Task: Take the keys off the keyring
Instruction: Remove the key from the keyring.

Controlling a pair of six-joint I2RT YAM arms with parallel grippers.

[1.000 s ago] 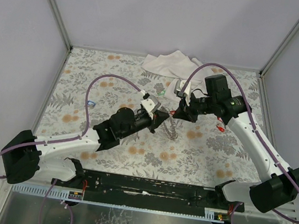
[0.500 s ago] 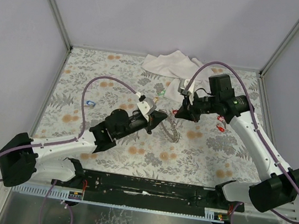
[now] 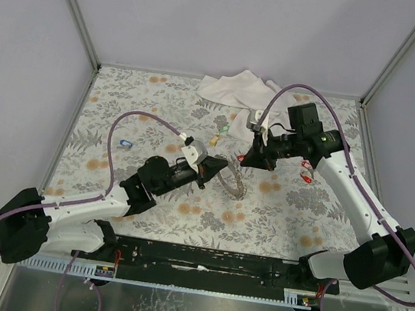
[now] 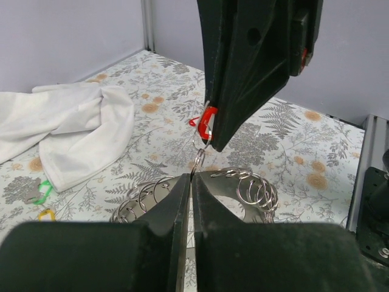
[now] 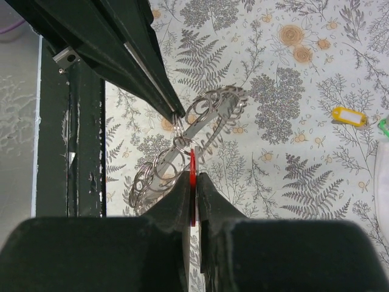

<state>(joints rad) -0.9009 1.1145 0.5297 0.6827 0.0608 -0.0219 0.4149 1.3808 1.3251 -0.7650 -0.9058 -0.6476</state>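
Note:
The keyring (image 3: 232,181), a silvery chain of linked rings, hangs between my two grippers well above the table. My left gripper (image 3: 211,168) is shut on one of its rings (image 4: 196,163), and loops of the chain (image 4: 256,190) spread on both sides of my jaws. My right gripper (image 3: 246,158) is shut on a red key (image 5: 192,163) that is still joined to the chain (image 5: 203,115). In the left wrist view the red key (image 4: 207,119) shows at the right fingertips. Loose keys lie on the table: red (image 3: 306,179), blue (image 3: 125,143), green (image 3: 224,129) and yellow (image 3: 216,136).
A crumpled white cloth (image 3: 236,88) lies at the back middle of the flowered table; it also shows in the left wrist view (image 4: 67,125). The yellow key (image 5: 348,115) lies to the right in the right wrist view. Metal frame rails edge the table.
My left gripper has drawn back toward the near left with the ring in it, and the chain has followed. My right gripper has stayed almost in place, still holding the red key.

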